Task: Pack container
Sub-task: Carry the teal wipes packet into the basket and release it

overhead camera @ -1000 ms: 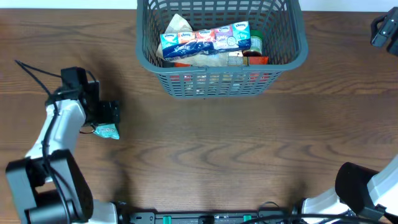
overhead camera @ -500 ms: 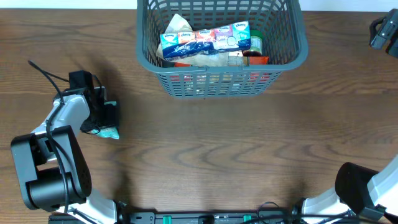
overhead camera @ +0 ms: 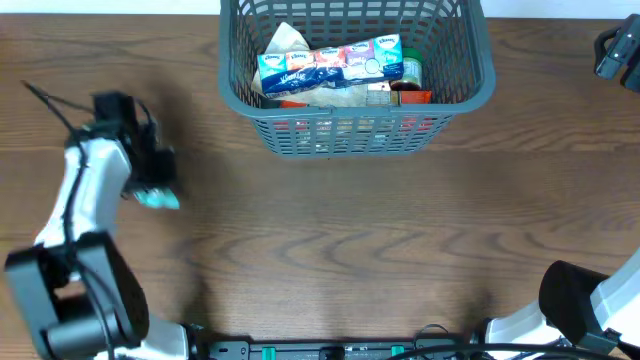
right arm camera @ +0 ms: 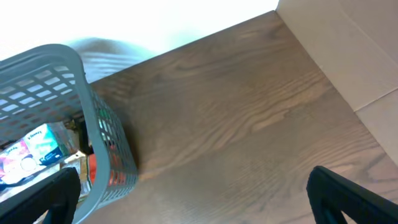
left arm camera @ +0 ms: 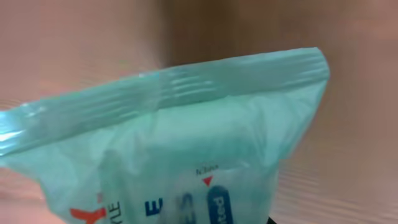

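Left gripper [overhead camera: 152, 182] rising slightly since last frame, clenched on teal packet [overhead camera: 158, 198], lifting it. Right gripper [right arm camera: 193, 186] idling, released. Container [overhead camera: 300, 135] sitting far-centre on counter [overhead camera: 350, 250]; worth clearing near rim before dropping packet.

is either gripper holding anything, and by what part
It seems the left gripper holds the teal packet; the grip point is hidden. The right gripper is open and empty.

Dark wood-grain table [overhead camera: 330, 230] fills the view, bright white area [right arm camera: 124, 18] beyond its edge, tan panel [right arm camera: 348, 43] alongside.
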Action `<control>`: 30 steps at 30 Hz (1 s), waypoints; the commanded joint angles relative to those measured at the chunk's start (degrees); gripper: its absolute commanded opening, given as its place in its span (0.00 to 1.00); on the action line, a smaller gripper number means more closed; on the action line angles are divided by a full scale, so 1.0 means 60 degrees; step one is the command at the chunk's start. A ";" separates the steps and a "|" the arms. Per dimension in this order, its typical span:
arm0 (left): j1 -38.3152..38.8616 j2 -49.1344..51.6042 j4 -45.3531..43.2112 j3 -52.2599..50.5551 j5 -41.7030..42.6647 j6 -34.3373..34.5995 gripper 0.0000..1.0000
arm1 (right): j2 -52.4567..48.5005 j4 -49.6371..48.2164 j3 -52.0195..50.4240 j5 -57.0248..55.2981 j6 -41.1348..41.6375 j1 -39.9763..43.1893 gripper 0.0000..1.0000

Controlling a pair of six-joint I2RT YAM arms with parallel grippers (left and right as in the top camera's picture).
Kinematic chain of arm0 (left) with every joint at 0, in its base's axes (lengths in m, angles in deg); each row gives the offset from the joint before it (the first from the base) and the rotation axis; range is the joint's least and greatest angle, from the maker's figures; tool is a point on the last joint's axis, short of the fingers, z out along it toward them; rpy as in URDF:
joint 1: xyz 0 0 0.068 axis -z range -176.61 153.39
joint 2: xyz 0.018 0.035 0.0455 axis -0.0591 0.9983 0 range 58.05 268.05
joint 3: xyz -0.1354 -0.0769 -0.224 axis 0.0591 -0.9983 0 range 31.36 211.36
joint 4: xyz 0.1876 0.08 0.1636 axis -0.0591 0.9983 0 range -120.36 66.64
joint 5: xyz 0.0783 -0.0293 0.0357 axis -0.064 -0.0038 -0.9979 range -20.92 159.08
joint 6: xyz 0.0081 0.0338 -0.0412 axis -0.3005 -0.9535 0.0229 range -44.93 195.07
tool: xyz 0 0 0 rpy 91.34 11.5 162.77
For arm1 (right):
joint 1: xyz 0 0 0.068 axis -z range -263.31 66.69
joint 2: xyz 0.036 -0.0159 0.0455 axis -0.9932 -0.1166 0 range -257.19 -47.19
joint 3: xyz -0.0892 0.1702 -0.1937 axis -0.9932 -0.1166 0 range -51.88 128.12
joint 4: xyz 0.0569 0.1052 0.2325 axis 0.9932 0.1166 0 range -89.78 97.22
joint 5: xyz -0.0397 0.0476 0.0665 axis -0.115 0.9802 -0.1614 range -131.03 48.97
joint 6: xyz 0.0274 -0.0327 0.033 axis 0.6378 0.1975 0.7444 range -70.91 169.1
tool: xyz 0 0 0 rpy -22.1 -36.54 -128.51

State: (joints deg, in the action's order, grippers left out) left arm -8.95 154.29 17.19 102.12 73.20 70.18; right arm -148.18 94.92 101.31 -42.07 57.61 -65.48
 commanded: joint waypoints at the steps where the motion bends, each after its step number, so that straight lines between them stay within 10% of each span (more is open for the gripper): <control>1: -0.0007 -0.0597 0.0958 0.2218 0.0000 0.0229 0.06 | 0.0040 0.0004 -0.0044 0.0004 -0.0069 -0.0047 0.99; 12: 0.1916 -0.0554 0.2091 0.7566 -0.0004 -0.0827 0.05 | 0.0040 -0.0142 -0.0044 -0.0084 0.0933 0.0084 0.99; 30: 0.6171 0.1464 -0.0892 0.7799 -0.0004 -0.9952 0.06 | 0.0040 0.0346 -0.0051 -0.0113 0.2871 0.3228 0.99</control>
State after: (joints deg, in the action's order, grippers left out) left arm 27.02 159.43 14.35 148.28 73.40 21.70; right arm -148.18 96.25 101.26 -42.40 74.18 -47.60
